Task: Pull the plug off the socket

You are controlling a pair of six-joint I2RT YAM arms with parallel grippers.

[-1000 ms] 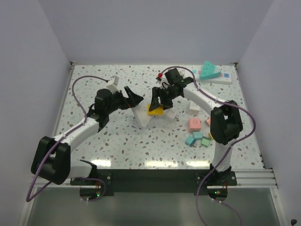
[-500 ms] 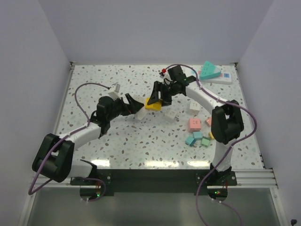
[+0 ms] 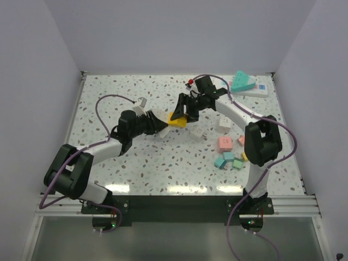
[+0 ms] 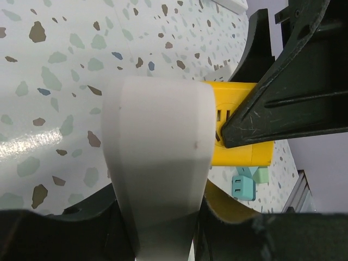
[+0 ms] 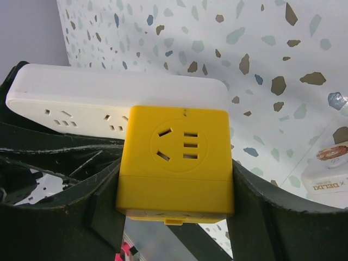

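Right wrist view puts the yellow cube plug (image 5: pixel 176 163) mid-frame, pinched by your right gripper (image 5: pixel 175 187) and seated in the white power strip (image 5: pixel 98 92) your left gripper (image 4: pixel 157 223) clamps, so an angled pull could jam its pins or slip the strip loose.

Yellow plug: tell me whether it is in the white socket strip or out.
In: the left wrist view shows the yellow plug flush against the socket, no gap between them.

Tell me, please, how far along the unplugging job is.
Done: right end effector clamps the yellow cube plug. In hand: left end effector grips the white power strip. Left: plug sits against the strip, seemingly not yet separated; pulling apart remains.
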